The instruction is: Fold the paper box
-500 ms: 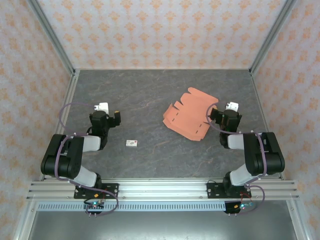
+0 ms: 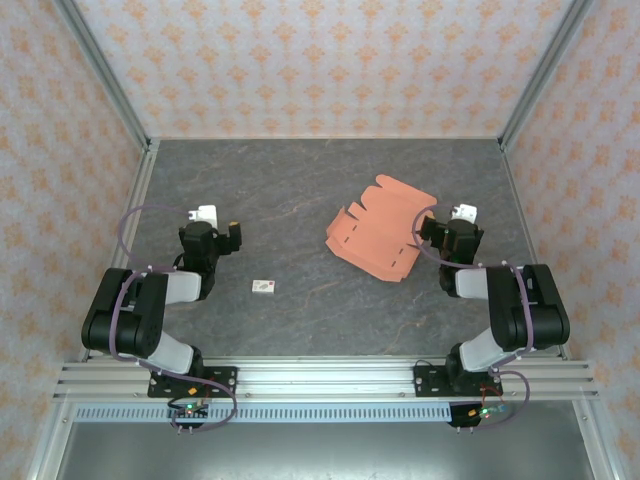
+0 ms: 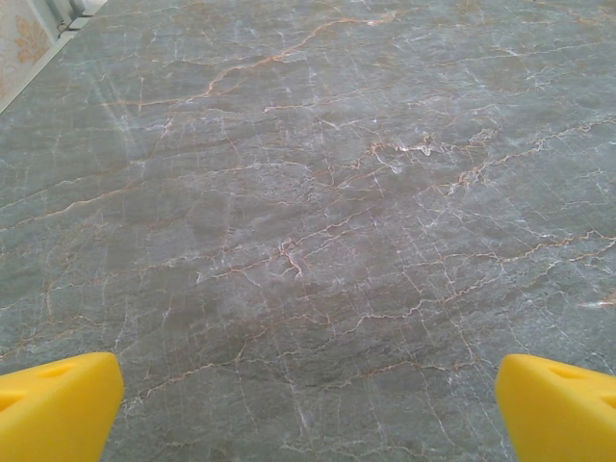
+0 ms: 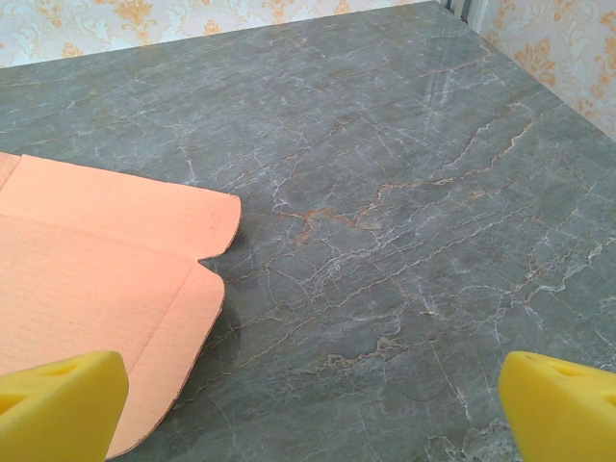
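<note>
The paper box [image 2: 378, 232] lies as a flat salmon-orange die-cut sheet with tabbed flaps, right of the table's centre. In the right wrist view its rounded flaps [image 4: 106, 279] fill the left side, flat on the grey surface. My right gripper [image 2: 428, 226] rests at the sheet's right edge, open, its yellow fingertips [image 4: 63, 399] wide apart with bare table between them. On the left side of the table my left gripper [image 2: 222, 232] is open too, far from the sheet, yellow fingertips [image 3: 58, 404] spread over bare stone.
A tiny white tag with a red mark [image 2: 264, 287] lies near the front, between the arms. Patterned walls with metal frame posts [image 2: 105, 75] enclose the dark marbled table [image 2: 290, 180] on three sides.
</note>
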`<action>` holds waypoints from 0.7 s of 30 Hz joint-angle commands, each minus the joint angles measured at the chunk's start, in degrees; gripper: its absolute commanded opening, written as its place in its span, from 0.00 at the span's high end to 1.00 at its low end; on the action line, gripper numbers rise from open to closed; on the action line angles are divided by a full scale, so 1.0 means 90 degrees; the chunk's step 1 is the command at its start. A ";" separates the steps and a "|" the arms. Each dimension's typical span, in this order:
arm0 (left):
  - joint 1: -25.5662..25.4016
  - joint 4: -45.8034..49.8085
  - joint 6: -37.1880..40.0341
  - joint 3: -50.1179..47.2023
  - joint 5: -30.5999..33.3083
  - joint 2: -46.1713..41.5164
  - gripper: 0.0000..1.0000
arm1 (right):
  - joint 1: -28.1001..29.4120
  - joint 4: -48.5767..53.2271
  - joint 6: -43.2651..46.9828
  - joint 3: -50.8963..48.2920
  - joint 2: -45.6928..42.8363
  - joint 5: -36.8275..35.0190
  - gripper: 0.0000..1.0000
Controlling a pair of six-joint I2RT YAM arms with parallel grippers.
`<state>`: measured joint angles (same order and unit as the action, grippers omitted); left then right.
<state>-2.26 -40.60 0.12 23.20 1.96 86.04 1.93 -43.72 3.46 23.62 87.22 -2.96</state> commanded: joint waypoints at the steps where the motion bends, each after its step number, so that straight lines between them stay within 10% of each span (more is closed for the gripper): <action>1: -0.0019 -0.0196 0.0133 0.0147 0.0144 -0.0039 0.00 | -0.0005 -0.0005 -0.0082 0.0071 -0.0013 0.0026 0.01; 13: 0.0034 0.0189 0.0044 0.0325 0.0216 -0.0183 0.00 | -0.0010 -0.0011 -0.0108 0.0057 -0.0107 0.0006 0.01; 21: 0.0038 0.3924 -0.1721 0.1866 0.0286 -0.1685 0.00 | -0.0010 0.4264 -0.2330 0.1177 -0.2771 -0.0840 0.04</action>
<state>-2.24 -18.68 -5.89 35.97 3.88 74.30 1.93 -21.23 -5.28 30.28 69.80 -5.82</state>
